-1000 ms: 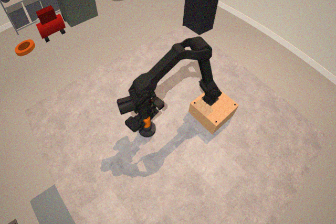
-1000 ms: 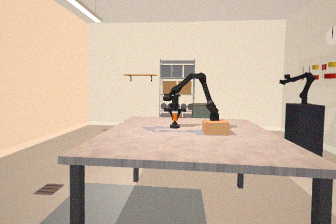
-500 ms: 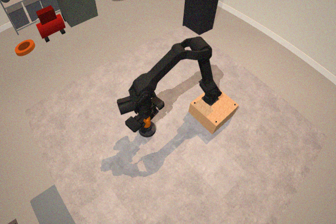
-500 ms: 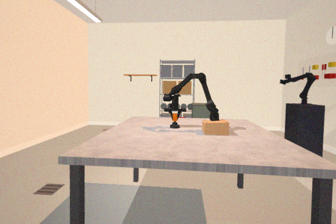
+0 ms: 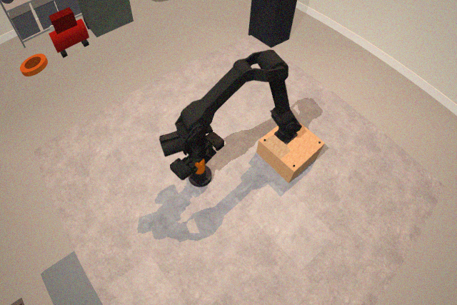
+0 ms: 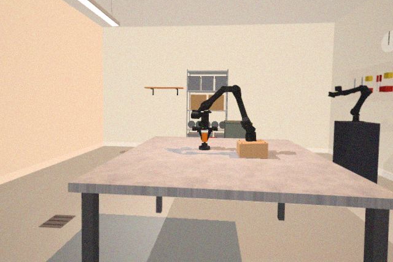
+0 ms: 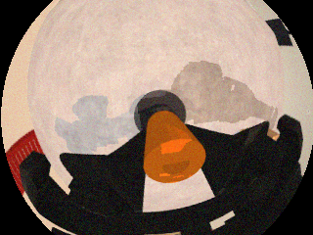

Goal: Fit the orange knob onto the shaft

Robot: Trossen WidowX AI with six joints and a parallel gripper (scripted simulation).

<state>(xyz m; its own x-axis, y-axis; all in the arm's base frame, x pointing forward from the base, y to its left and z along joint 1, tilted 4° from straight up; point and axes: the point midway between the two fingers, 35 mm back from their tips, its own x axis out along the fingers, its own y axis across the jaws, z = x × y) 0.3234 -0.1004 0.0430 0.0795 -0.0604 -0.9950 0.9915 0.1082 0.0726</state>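
1. Orange knob (image 5: pixel 200 166) (image 6: pixel 204 137) (image 7: pixel 173 149), right over the round pedestal (image 5: pixel 200 180) (image 6: pixel 204 146) (image 7: pixel 161 104)!
2. Gripped firmly between the fingers of the gripper (image 5: pixel 199 163) (image 6: pixel 204 135) (image 7: pixel 173 152)!
3. Seating depth: impossible to tell from here.

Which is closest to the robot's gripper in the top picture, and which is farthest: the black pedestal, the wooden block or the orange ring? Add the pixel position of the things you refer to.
1. Round pedestal (image 5: pixel 200 182) (image 6: pixel 204 148) (image 7: pixel 178 100): right below the gripper (image 5: pixel 197 164) (image 6: pixel 204 137) (image 7: pixel 164 131).
2. Wooden block (image 5: pixel 275 161) (image 6: pixel 252 150): under the arm's foot.
3. Orange ring (image 5: pixel 25 69): far off, upper left.
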